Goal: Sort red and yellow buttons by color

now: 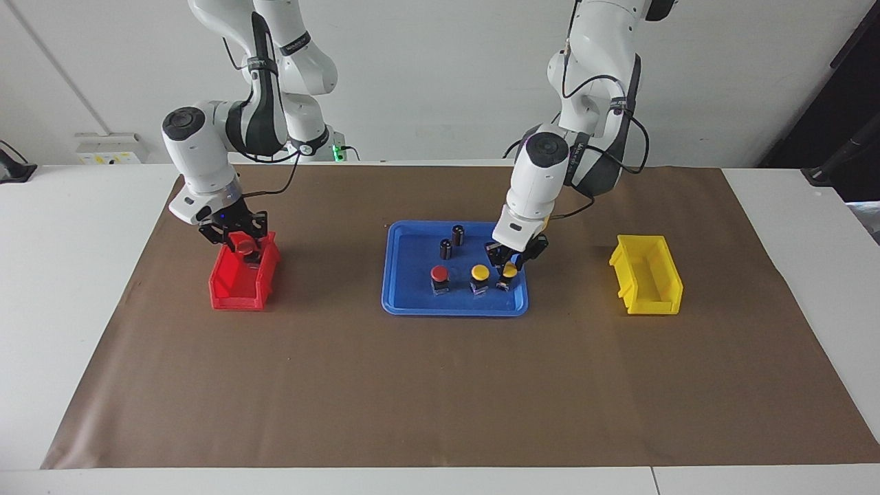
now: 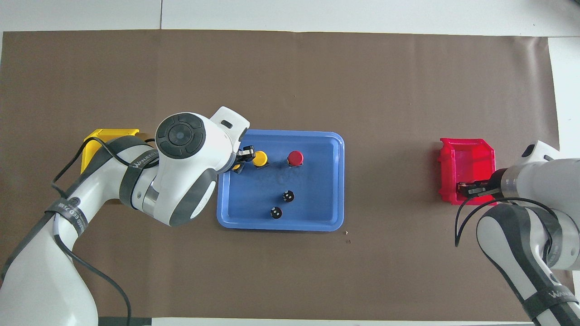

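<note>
A blue tray (image 1: 402,302) holds one red button (image 1: 439,274) and one yellow button. This yellow button (image 1: 480,273) stands free beside the red one. My left gripper (image 1: 509,264) is shut on the other yellow button (image 1: 509,272) and is lifting it off the tray floor. In the overhead view this button (image 2: 235,168) is mostly hidden under the left gripper (image 2: 241,161). My right gripper (image 1: 238,242) is opening and letting the second red button (image 1: 241,245) go into the red bin (image 1: 237,292).
Two dark cylinders (image 1: 458,234) (image 1: 446,249) stand in the tray, nearer to the robots than the buttons. A yellow bin (image 1: 647,275) sits toward the left arm's end of the table. The red bin (image 2: 466,158) sits toward the right arm's end. Brown paper covers the table.
</note>
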Robot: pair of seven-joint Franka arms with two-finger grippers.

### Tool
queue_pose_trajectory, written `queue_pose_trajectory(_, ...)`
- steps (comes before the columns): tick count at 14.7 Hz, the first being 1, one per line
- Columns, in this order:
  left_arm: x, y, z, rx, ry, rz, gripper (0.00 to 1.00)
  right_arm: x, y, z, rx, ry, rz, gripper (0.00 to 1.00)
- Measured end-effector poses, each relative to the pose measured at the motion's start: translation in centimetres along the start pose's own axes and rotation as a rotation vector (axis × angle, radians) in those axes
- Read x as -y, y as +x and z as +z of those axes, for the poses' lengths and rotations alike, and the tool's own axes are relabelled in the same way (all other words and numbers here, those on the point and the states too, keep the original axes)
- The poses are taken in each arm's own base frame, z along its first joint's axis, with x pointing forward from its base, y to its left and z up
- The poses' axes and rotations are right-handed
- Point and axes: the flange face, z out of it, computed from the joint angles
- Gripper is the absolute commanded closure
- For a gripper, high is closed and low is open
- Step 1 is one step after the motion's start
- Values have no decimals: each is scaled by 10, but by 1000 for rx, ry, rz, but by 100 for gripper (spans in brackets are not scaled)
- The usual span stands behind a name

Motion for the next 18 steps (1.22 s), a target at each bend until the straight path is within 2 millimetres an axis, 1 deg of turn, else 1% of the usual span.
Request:
queue_pose_trajectory(1,-2,2,-10,6,5,1,96,-1,6,-11,8,2,-2,31)
queue_pose_trajectory(2,-3,4,-22,1,2,0,98,-2,15,-27,17,3,-6,30)
queue_pose_trajectory(3,-3,7,-34,-10,-4,-5,99,0,26,-46,22,5,-12,27)
queue_pose_trajectory(4,1,12,-48,-28,-15,-15,99,6,38,-66,24,19,-9,24)
queue_pose_trajectory(5,9,18,-65,-43,-22,-32,99,19,54,-88,21,35,8,23)
queue_pose_trajectory(6,23,25,-83,-48,-19,-38,99,37,72,-108,12,46,28,23)
queue_pose_trajectory(7,47,35,-101,-44,-8,-17,99,64,92,-125,-4,54,52,23)
queue_pose_trajectory(8,82,46,-119,-33,5,13,99,97,110,-137,-22,59,87,23)
queue_pose_trajectory(9,120,57,-134,-21,16,37,99,132,125,-143,-36,66,131,23)
queue_pose_trajectory(10,164,67,-146,-8,22,65,99,172,141,-147,-47,77,181,23)
queue_pose_trajectory(11,200,74,-153,1,24,99,99,214,156,-147,-53,89,222,23)
queue_pose_trajectory(12,231,79,-152,10,25,133,99,254,169,-142,-51,98,251,23)
queue_pose_trajectory(13,254,81,-146,21,26,156,99,294,180,-132,-43,103,271,23)
queue_pose_trajectory(14,271,81,-137,31,26,168,99,328,189,-119,-39,97,286,23)
queue_pose_trajectory(15,282,81,-127,37,26,179,99,353,195,-105,-46,85,297,23)
queue_pose_trajectory(16,290,80,-118,45,26,195,99,368,200,-92,-52,84,303,23)
queue_pose_trajectory(18,301,77,-102,63,26,217,99,386,200,-70,-44,79,306,23)
